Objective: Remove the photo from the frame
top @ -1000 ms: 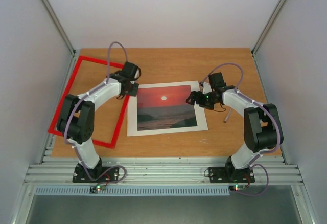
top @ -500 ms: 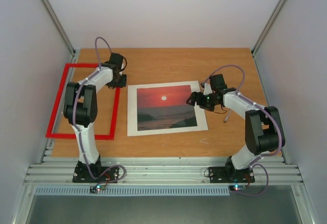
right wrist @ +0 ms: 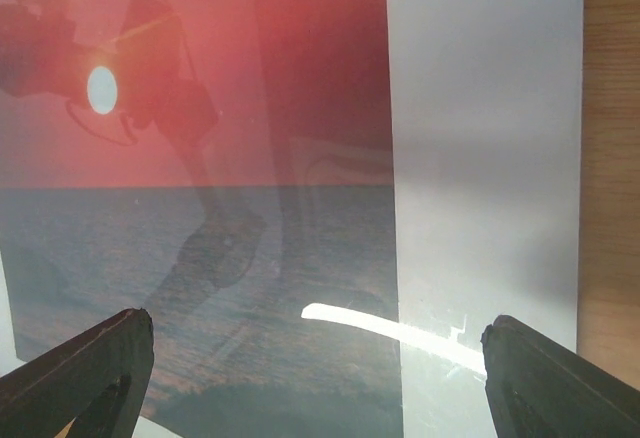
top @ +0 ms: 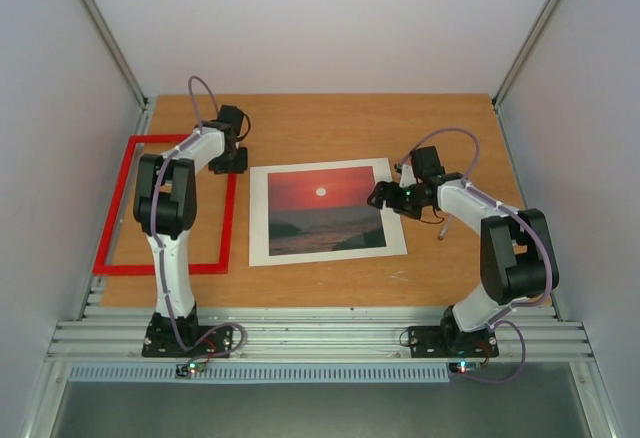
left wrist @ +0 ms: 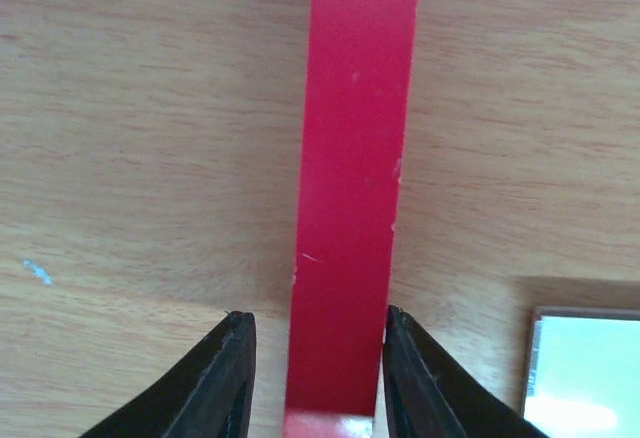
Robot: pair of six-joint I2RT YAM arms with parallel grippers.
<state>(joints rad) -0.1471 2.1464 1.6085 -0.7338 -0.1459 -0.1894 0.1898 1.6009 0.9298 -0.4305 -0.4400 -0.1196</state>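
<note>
The red frame (top: 160, 269) lies flat on the left side of the table with nothing inside it. My left gripper (top: 231, 161) is at its far right corner. In the left wrist view the frame's bar (left wrist: 355, 138) runs between the gripper's (left wrist: 316, 316) fingers. There is a gap on the left side, so it is open. The photo (top: 325, 203) lies in the middle of the table inside a white mat (top: 395, 240). My right gripper (top: 383, 196) hovers wide open over the photo's right edge. In the right wrist view this gripper (right wrist: 318, 323) spans the glossy photo (right wrist: 200, 208) and the mat (right wrist: 485, 158).
The wooden table (top: 330, 123) is walled by white panels on both sides and at the back. Aluminium rails (top: 320, 338) run along the near edge by the arm bases. A corner of the mat (left wrist: 585, 378) shows to the right of the left fingers.
The left arm has swung left and back, taking the red frame away from the photo and squaring it with the table's left edge. The right arm has hardly moved.
</note>
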